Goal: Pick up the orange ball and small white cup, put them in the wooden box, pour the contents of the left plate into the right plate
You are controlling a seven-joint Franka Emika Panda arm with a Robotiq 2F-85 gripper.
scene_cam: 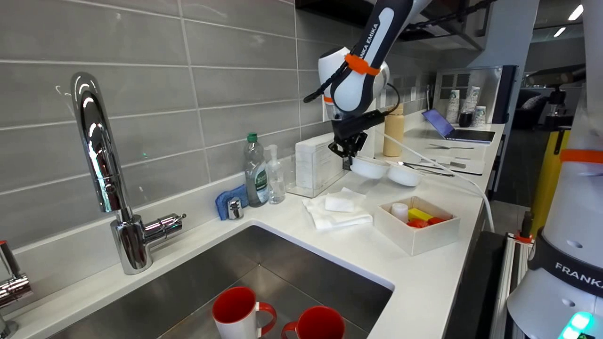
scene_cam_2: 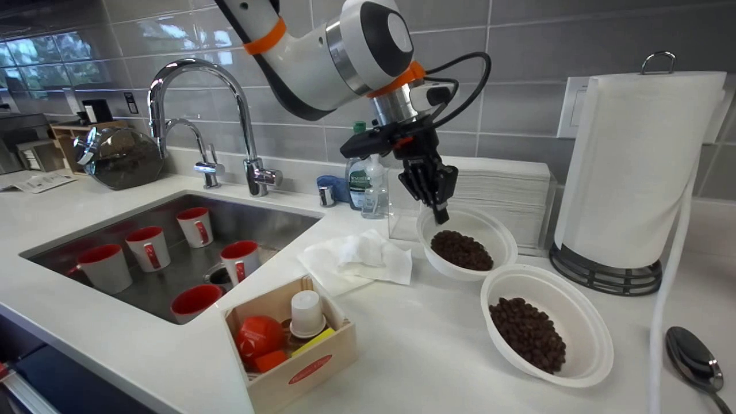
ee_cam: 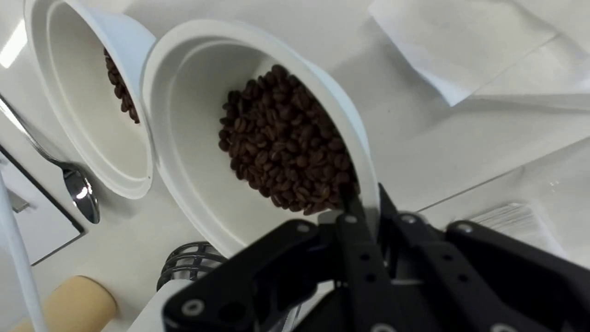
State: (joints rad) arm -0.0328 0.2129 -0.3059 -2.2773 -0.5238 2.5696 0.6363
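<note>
while the claw [ee_cam: 367, 203] grips its rim, white bowl [ee_cam: 198, 133] of coffee beans [ee_cam: 286, 147]: toward the rear edge of the surface [scene_cam_2: 420, 356], just beside the second bowl [scene_cam_2: 578, 302]. judged light, slightly flexible; beans loose, apt to slide. best hold: rim, opposite the pouring side.

White bowls [scene_cam_2: 583, 322] I count: two
Coffee-bean heaps [ee_cam: 286, 145], one in each: two
Wooden box [scene_cam_2: 339, 349] I see: one
Orange ball [scene_cam_2: 260, 336], as best I can tell: one
Small white cup [scene_cam_2: 305, 310]: one
Red-and-white mugs [scene_cam_2: 138, 250] I see in the sink [scene_cam_2: 259, 221]: five
Taps [scene_cam_2: 259, 175] I make out: two
Bottles [scene_cam: 256, 174] by the sink: two
Paper-towel roll [scene_cam_2: 638, 167]: one
Laptop [scene_cam: 438, 123]: one
</note>
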